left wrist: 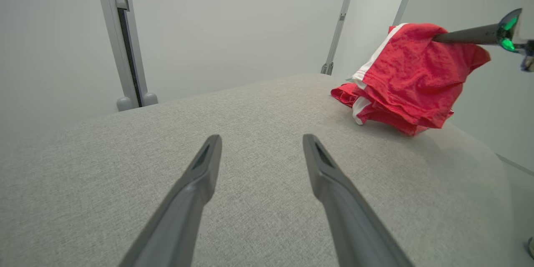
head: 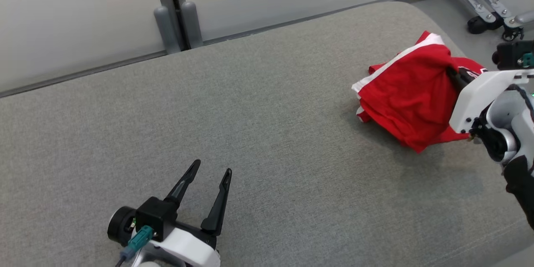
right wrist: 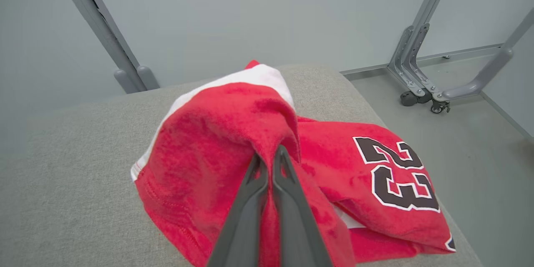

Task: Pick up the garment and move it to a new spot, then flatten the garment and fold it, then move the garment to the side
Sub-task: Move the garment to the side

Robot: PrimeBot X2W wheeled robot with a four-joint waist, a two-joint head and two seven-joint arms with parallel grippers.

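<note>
I have the right gripper point(right wrist: 270, 154) pinching a bunched fold of the red garment point(head: 406, 91), jaws pressed together on the cloth. That fold is tented up off the grey cushion point(head: 250, 112), and the lower folds rest on it near the far right corner, close to the right edge. A black 23 faces up. My left gripper point(head: 212, 167) hovers over the cushion's near left part, jaws spread wide with nothing between them, well apart from the garment.
</note>
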